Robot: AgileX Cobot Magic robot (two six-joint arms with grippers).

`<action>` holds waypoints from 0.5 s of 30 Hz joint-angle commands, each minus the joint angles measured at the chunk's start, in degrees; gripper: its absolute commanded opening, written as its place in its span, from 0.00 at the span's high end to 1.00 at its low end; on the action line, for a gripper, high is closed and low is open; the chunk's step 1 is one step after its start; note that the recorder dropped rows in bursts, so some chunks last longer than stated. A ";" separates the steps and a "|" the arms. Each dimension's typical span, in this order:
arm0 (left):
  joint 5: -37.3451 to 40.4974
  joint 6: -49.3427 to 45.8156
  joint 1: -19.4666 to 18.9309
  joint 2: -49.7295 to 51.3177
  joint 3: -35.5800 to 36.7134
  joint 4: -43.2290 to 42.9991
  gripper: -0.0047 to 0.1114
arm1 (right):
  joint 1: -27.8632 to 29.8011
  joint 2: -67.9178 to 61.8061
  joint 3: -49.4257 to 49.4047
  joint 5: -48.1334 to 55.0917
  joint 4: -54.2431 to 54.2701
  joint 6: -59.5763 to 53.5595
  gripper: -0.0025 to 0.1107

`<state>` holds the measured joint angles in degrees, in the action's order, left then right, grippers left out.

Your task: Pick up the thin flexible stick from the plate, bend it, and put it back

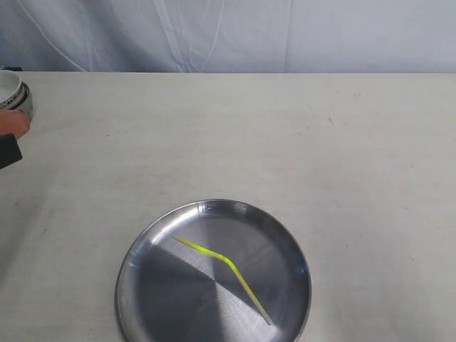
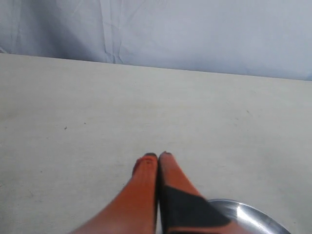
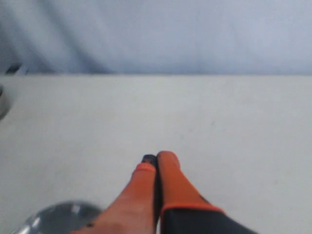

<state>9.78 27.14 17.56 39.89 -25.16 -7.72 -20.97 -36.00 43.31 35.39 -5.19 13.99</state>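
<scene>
The thin flexible stick (image 1: 226, 259), yellow and kinked near its middle, lies across the silver plate (image 1: 285, 242) at the front of the table. Neither wrist view shows the stick. My left gripper (image 2: 158, 156) is shut with nothing between its orange fingers; it hovers over bare table with the plate's rim (image 2: 248, 213) just beside it. In the exterior view its orange tip (image 1: 16, 127) shows at the far left edge. My right gripper (image 3: 157, 157) is also shut and empty, with a blurred bit of the plate (image 3: 53, 217) near it. The exterior view does not show the right gripper.
A small white bowl (image 1: 13, 91) stands at the far left edge of the table, right behind the left gripper's tip. A pale cloth backdrop (image 1: 228, 32) closes off the far side of the table.
</scene>
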 commanded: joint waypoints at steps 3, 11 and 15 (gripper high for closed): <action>-0.81 -0.04 -0.20 -0.24 0.15 0.20 0.96 | 18.82 14.63 -17.49 -13.28 -0.27 -0.92 0.99; -0.80 -0.23 -0.20 -0.24 0.15 0.20 0.96 | 20.89 22.05 -27.66 -15.80 -2.33 -0.92 0.99; -0.80 -0.23 -0.20 -0.24 0.15 0.20 0.96 | 20.97 25.53 -32.40 -17.99 -2.03 -0.92 0.99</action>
<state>9.67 26.92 17.56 39.89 -25.16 -7.61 -0.33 -12.77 13.75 19.65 -6.89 13.48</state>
